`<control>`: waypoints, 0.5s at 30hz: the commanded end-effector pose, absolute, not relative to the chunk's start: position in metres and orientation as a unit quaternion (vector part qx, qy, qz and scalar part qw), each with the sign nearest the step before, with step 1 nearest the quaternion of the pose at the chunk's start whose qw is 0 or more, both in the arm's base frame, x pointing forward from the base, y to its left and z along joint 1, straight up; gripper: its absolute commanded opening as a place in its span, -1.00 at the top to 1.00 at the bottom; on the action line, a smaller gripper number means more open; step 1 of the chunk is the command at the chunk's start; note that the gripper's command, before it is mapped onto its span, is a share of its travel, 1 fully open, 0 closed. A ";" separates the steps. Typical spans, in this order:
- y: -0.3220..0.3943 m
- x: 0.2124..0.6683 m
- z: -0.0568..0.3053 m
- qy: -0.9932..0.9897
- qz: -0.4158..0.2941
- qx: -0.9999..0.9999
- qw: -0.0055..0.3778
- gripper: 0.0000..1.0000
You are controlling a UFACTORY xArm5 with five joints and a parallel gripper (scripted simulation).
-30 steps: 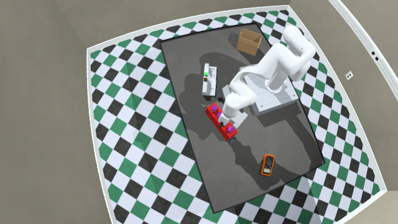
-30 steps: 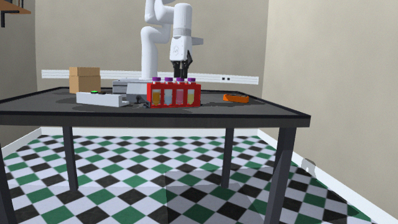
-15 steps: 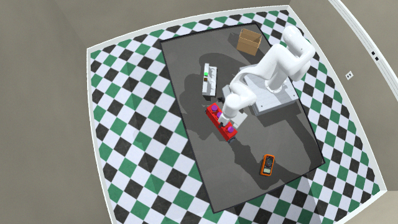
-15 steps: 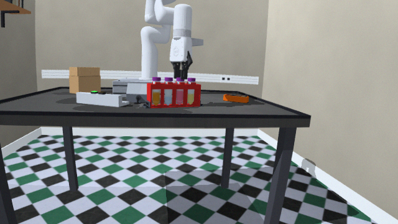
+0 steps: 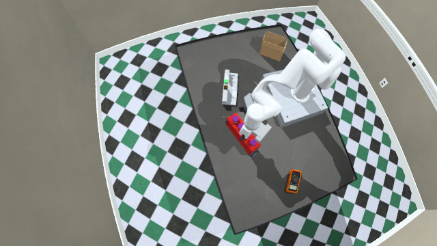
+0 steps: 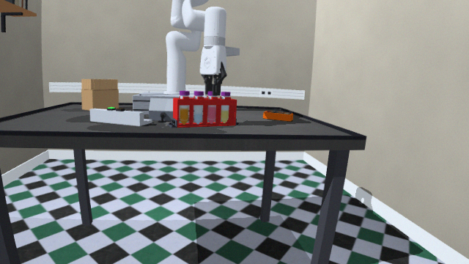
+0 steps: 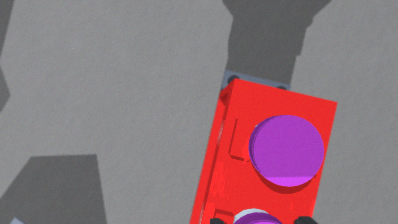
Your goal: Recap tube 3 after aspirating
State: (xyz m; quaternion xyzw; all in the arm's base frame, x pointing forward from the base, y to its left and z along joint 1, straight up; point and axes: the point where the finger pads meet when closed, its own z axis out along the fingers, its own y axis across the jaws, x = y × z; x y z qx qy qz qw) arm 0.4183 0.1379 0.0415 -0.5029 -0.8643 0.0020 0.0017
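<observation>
The red decapping station [image 5: 243, 134] [image 6: 204, 111] holds four tubes, all with purple caps on. My gripper [image 6: 214, 92] [image 5: 246, 136] points straight down over the second tube from the right in the exterior view, the one with pink liquid. Its fingers straddle that tube's cap [image 7: 257, 218] with a small gap on each side; they are open. The neighbouring end cap [image 7: 286, 151] sits in full view in the wrist view. The white cap tray [image 5: 229, 87] [image 6: 116, 116] has empty nests, and its green lamp [image 5: 225, 80] [image 6: 111, 108] is lit.
A cardboard box [image 5: 273, 45] [image 6: 100, 94] stands at the far corner of the table. An orange multimeter [image 5: 293, 181] [image 6: 278, 116] lies near the other end. The arm's grey base plate [image 5: 300, 106] is beside the station.
</observation>
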 end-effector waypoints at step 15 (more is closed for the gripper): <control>0.138 0.420 0.043 -0.859 0.002 -0.512 -0.002 1.00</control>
